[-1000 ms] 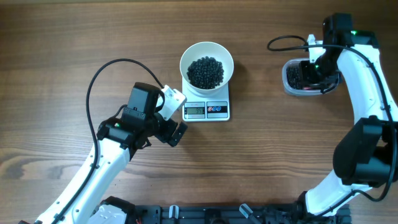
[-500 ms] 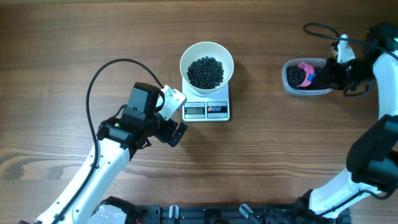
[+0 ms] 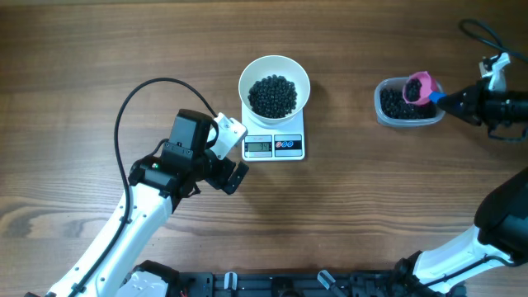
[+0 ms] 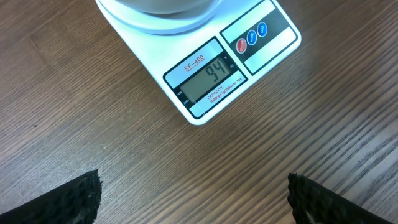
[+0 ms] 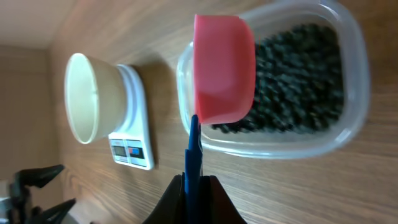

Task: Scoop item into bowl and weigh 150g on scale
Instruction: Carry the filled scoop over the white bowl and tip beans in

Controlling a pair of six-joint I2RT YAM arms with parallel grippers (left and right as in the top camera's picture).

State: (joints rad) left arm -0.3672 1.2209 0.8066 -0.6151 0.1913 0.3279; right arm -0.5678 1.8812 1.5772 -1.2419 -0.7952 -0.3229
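Left wrist view, nearest: left gripper (image 4: 196, 202), fingers spread wide, holding nothing. Beyond it, scale (image 4: 205, 74); the display reads 94, legible in this view only.

Right wrist view, nearest: right gripper (image 5: 198, 198), fingers pinching the blue handle of the pink scoop (image 5: 224, 68). Only the scoop's underside shows, over the clear tub (image 5: 357, 74) of black beans (image 5: 298, 81). Farther off, bowl (image 5: 81, 99) on the scale.

Overhead adds: dark pieces inside the scoop, and beans heaped in the bowl.
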